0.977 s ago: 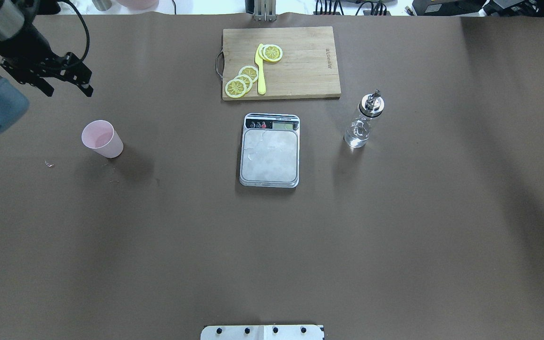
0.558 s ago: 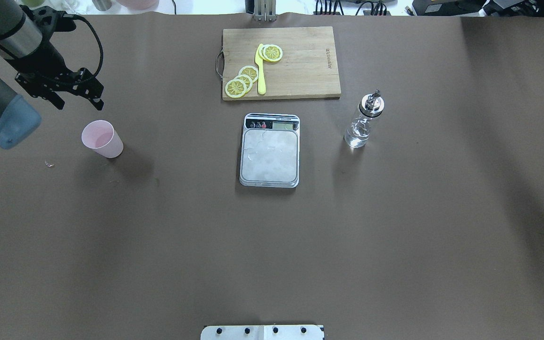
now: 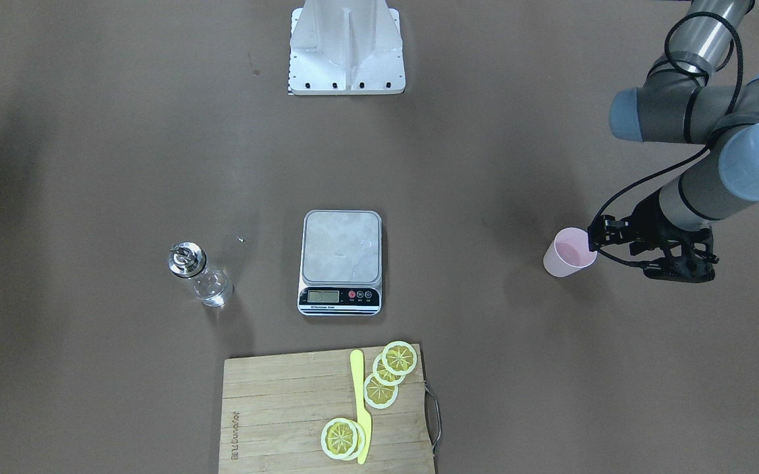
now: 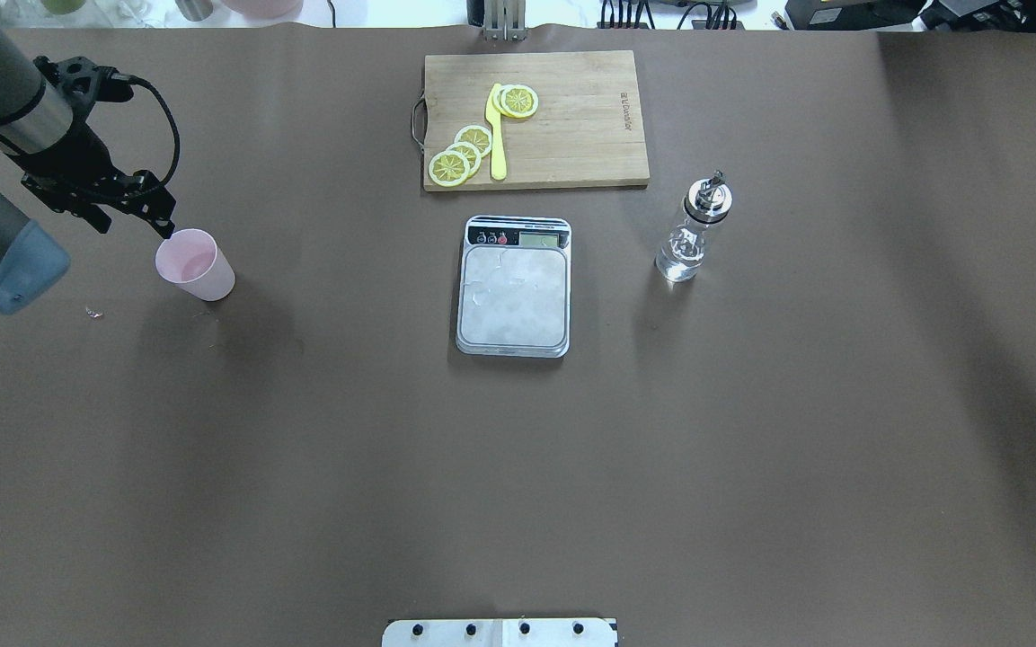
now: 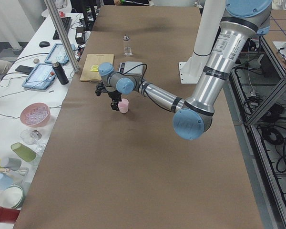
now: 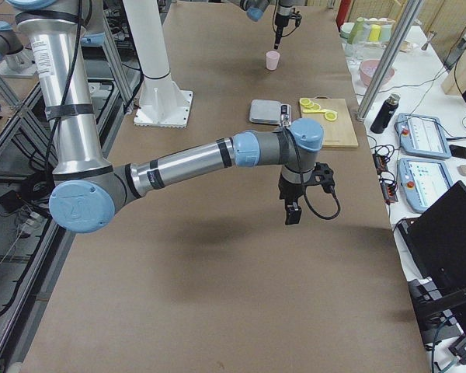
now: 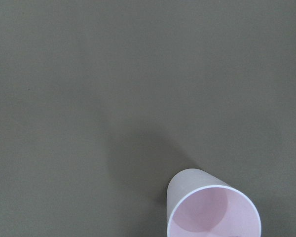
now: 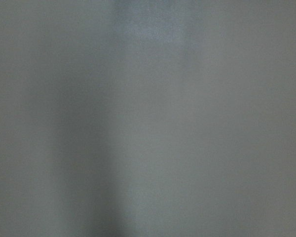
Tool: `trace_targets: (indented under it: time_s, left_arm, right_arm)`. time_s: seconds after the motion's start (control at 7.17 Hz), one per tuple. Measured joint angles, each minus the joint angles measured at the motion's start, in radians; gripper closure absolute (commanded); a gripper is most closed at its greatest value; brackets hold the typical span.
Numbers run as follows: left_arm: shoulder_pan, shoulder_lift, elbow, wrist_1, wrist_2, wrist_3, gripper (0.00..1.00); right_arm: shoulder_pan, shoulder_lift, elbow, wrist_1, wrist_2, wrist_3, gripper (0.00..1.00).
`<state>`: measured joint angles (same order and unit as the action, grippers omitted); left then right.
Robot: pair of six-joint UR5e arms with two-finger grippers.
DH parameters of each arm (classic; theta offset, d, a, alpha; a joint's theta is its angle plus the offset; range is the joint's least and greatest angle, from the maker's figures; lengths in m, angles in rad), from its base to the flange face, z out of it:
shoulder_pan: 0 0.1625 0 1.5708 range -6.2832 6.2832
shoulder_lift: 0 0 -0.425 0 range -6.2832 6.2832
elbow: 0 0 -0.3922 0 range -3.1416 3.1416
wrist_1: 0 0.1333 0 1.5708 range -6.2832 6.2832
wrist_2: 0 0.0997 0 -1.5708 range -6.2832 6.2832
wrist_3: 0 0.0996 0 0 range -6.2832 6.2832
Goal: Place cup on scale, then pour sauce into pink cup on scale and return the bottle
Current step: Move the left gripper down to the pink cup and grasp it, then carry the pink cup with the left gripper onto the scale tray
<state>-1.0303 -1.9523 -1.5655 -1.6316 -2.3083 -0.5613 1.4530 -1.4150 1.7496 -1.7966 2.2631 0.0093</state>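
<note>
One finger of the parted left claw (image 4: 136, 226) crowds the pale pink plastic cup (image 4: 196, 265). Dropping off-centre now could knock it over!

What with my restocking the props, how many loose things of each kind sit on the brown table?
Cup: 1
Scale: 1
Bottle: 1
Cutting board: 1
Knife: 1
Lemon slices: 5, as far as the overlaps show
Total: 10

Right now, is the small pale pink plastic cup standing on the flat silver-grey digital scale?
No, the cup stands on the brown table, well apart from the scale.
</note>
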Motion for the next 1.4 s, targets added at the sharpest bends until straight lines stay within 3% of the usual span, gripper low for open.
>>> trace_targets:
  time_s: [0.42, 0.56, 0.7, 0.98, 1.4]
  left_arm:
    - [0.026, -0.011, 0.027, -0.014, -0.004, -0.022, 0.34]
    - [0.036, -0.011, 0.041, -0.044, -0.005, -0.041, 0.38]
    - [0.041, -0.012, 0.059, -0.078, -0.006, -0.053, 0.55]
    - [0.043, -0.012, 0.076, -0.107, -0.007, -0.057, 1.0]
    - [0.044, -0.016, 0.063, -0.112, -0.008, -0.062, 1.0]
  right_arm:
    - [-0.004, 0.001, 0.002, 0.0, 0.0, 0.0, 0.0]
    - [-0.009, 0.002, 0.002, 0.0, -0.001, 0.001, 0.0]
    - [-0.012, 0.002, 0.002, 0.0, -0.001, 0.0, 0.0]
    - [-0.015, 0.002, 0.003, 0.0, -0.002, 0.0, 0.0]
    - [-0.022, 0.003, 0.001, 0.0, -0.007, 0.0, 0.0]
